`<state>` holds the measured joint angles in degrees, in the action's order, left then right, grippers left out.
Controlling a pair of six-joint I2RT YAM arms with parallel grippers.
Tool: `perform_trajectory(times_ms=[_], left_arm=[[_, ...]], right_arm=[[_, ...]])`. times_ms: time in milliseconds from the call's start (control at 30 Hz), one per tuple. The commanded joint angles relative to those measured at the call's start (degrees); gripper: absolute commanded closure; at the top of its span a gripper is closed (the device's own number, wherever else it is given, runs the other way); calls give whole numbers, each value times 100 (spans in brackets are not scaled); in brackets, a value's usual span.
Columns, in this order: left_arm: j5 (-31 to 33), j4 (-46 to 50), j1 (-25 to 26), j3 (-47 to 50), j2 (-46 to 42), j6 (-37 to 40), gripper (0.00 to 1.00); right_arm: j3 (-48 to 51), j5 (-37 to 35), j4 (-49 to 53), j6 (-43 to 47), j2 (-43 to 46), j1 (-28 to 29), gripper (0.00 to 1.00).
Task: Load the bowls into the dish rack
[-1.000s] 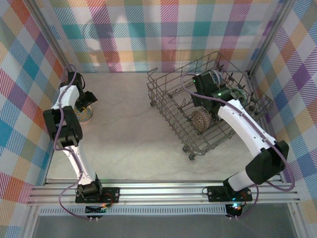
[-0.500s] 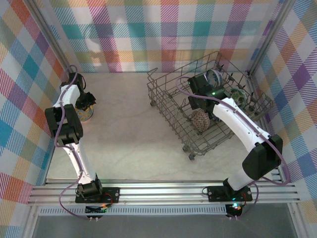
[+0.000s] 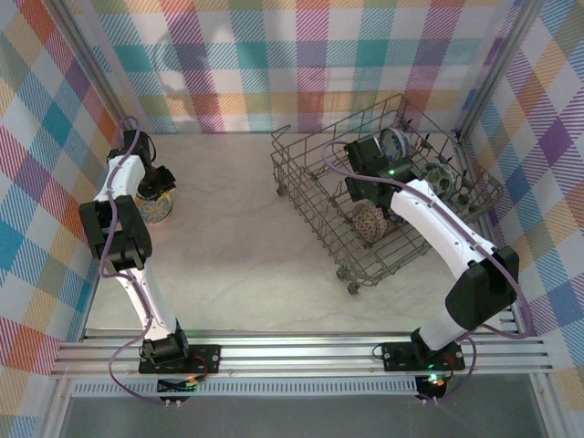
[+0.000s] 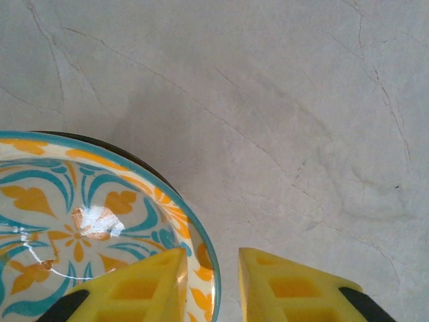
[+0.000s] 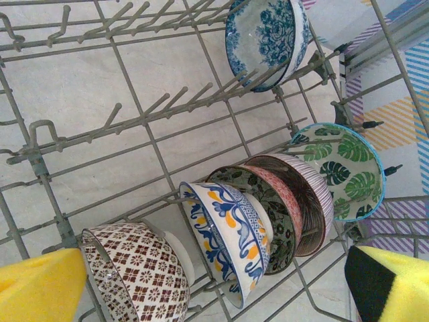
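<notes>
At the table's (image 3: 228,228) left edge our left gripper (image 4: 211,288) straddles the bowl's (image 4: 80,215) rim, the rack (image 3: 301,196) lying well rightward beneath our wide-open right gripper (image 5: 214,282).

The dish rack (image 3: 306,205) sits at the far right of the surface (image 3: 228,228), a row of bowls (image 5: 228,228) standing on edge inside it with another bowl (image 5: 265,37) behind them, and a lone bowl (image 3: 153,212) far left, well apart from the rack

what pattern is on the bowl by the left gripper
The bowl: orange and teal floral motifs on white, teal rim; clearest in left wrist view.
</notes>
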<state>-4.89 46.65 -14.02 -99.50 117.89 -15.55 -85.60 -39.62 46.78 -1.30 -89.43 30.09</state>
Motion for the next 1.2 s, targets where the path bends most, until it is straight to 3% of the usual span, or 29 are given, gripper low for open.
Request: perform_trajectory(times_ms=[0, 200, 767, 1167], left_arm=[[-27, 268, 6, 28, -80, 114, 68], [47, 364, 6, 4, 90, 184, 64], [-77, 450, 13, -68, 188, 219, 83], [-139, 694, 75, 27, -578, 297, 90]], right_arm=[[65, -53, -86, -65, 15, 41, 1], [129, -55, -107, -54, 65, 46, 1], [83, -33, -99, -80, 110, 42, 1], [147, 170, -161, -181, 232, 42, 1]])
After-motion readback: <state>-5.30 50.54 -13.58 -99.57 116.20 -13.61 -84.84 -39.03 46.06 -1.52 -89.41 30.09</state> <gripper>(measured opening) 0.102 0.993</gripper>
